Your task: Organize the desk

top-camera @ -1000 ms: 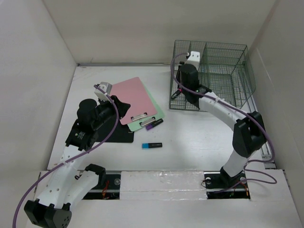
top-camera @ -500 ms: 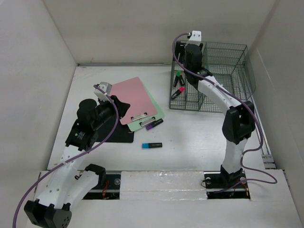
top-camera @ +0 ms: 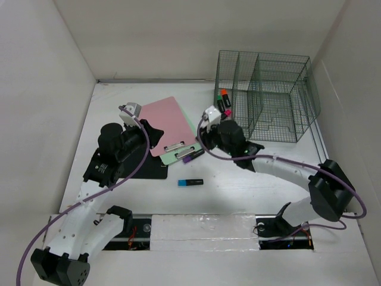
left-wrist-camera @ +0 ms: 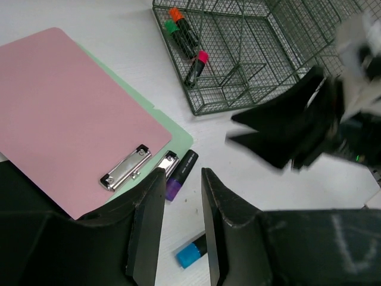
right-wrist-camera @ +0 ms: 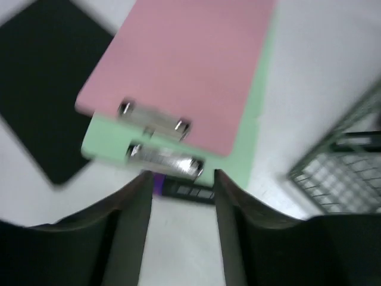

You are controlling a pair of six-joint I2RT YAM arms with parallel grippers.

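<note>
**Counter.** The white counter [top-camera: 250, 190] is lying under everything in view and is extending past the pink clipboard [top-camera: 168, 121] on every side, out to the white walls.

**Items.**
- The pink clipboard is lying flat, with its metal clip at the end nearer the arm bases.
- A green clipboard [top-camera: 200, 142] is lying beneath it, showing along the pink clipboard's right edge and clip end.
- A purple marker [left-wrist-camera: 178, 174] is lying just beside that clip end.
- A blue highlighter [top-camera: 190, 182] is lying farther out from the same end, apart from the pink clipboard.
- A black mat [right-wrist-camera: 41, 89] is lying on the pink clipboard's left side. Whether the two are touching cannot be told.
- A green wire-mesh organizer [top-camera: 280, 89] is standing to the right of the pink clipboard, apart from it.
- In the organizer's low compartment nearest the pink clipboard, an orange-capped marker [left-wrist-camera: 176, 14], a green-capped marker [left-wrist-camera: 171, 26] and a pink-capped marker [left-wrist-camera: 202, 57] are lying.

**Left hand.** The left hand [left-wrist-camera: 183, 174] is hovering off the pink clipboard's clip end. Its fingers are standing a narrow gap apart and are gripping nothing.

**Right hand.** The right hand [right-wrist-camera: 181, 176] is hovering to the right of the pink clipboard's clip end and is pointing at the purple marker. Its fingers are parted and are holding nothing.
</note>
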